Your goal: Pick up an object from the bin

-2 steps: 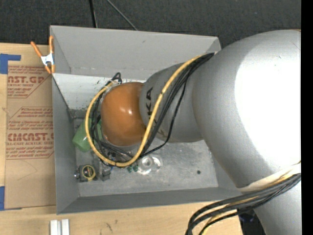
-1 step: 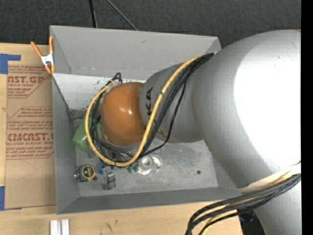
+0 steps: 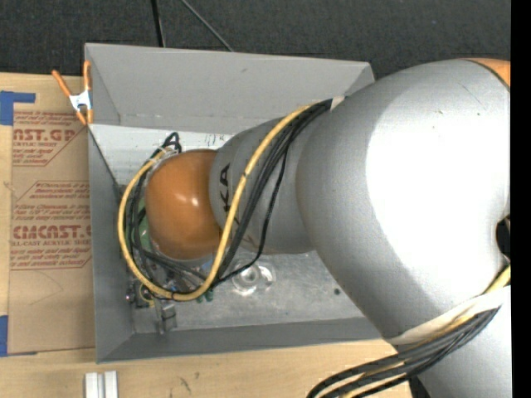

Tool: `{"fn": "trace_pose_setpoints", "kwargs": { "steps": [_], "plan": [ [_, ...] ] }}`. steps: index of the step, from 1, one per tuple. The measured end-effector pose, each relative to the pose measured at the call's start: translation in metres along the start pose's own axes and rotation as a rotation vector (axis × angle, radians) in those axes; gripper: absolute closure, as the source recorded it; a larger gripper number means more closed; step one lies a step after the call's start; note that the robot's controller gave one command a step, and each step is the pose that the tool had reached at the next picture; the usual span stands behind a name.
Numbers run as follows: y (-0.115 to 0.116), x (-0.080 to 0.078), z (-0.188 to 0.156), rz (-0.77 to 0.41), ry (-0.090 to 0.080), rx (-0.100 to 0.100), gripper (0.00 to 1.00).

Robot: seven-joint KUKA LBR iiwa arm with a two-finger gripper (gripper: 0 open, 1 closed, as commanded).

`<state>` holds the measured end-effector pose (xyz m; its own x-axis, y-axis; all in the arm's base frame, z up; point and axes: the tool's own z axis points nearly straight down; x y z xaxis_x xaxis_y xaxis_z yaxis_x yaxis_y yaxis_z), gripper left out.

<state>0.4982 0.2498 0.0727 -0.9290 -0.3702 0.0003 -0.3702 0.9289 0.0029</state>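
Note:
My gripper (image 3: pixel 163 311) is low in the bin's front left corner, and just a small dark part of it sticks out from under the arm's orange cover and cables. A clear, round plastic thing (image 3: pixel 251 279) lies on the bin floor just right of it, near the front wall. A bit of something green (image 3: pixel 144 232) peeks out at the left edge of the cover, mostly hidden.
The big silver arm reaches in from the right and covers most of the bin floor. Yellow and black cables loop round the orange cover. The bin's left and front walls stand close to the gripper.

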Motion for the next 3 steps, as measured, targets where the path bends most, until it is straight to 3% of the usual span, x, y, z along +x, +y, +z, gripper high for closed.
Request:
{"fn": "trace_pose_setpoints", "kwargs": {
  "steps": [1,2,3],
  "plan": [
    [-0.002,0.0,-0.001,0.003,0.001,0.001,1.0],
    [-0.002,-0.001,-0.087,0.053,-0.008,0.001,1.0],
    [-0.003,0.009,-0.184,0.051,-0.009,0.002,1.0]
  ]
}}
